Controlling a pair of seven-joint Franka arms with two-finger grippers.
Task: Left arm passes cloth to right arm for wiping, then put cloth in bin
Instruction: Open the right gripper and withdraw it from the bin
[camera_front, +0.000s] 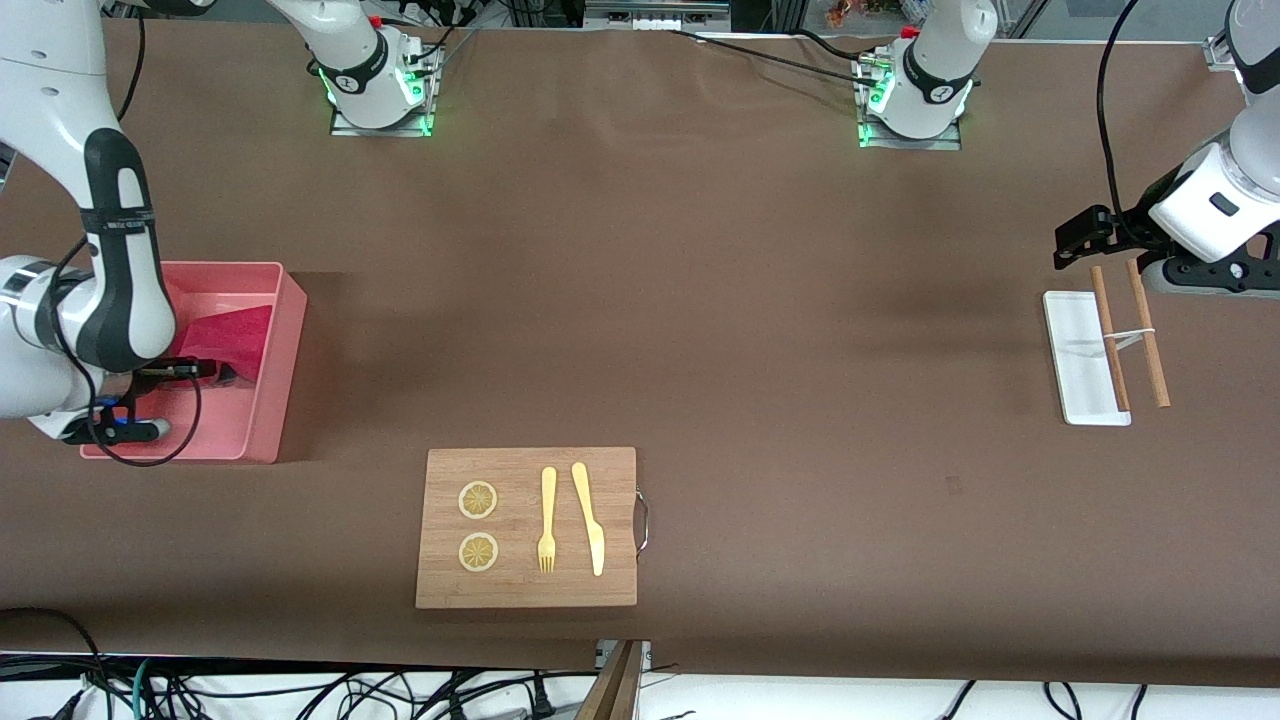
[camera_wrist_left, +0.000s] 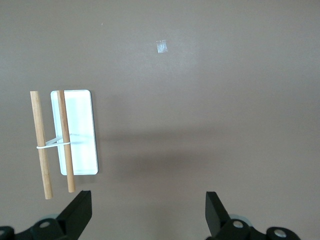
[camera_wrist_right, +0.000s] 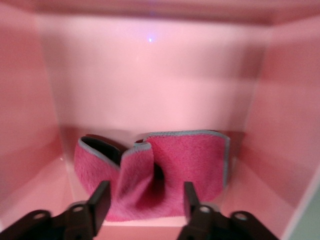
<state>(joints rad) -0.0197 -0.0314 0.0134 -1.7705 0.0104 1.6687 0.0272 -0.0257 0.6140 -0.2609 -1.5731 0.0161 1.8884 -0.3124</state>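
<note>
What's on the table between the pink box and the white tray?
In the front view, the table between the bin and the white tray is bare brown cover. The wooden board lies nearer the camera, below that stretch.

Robotics lab, not a home. Two white arms (camera_front: 925, 75) (camera_front: 355, 65) bolted to a table (camera_front: 700, 300) under brown covering, green lights at their bases. Loose cables (camera_front: 250, 690) along the table's near edge, metal framing (camera_front: 655, 15) by the bases. Staged props: wooden board (camera_front: 527, 527) with fork (camera_front: 547, 520) and knife (camera_front: 589, 518).
</note>
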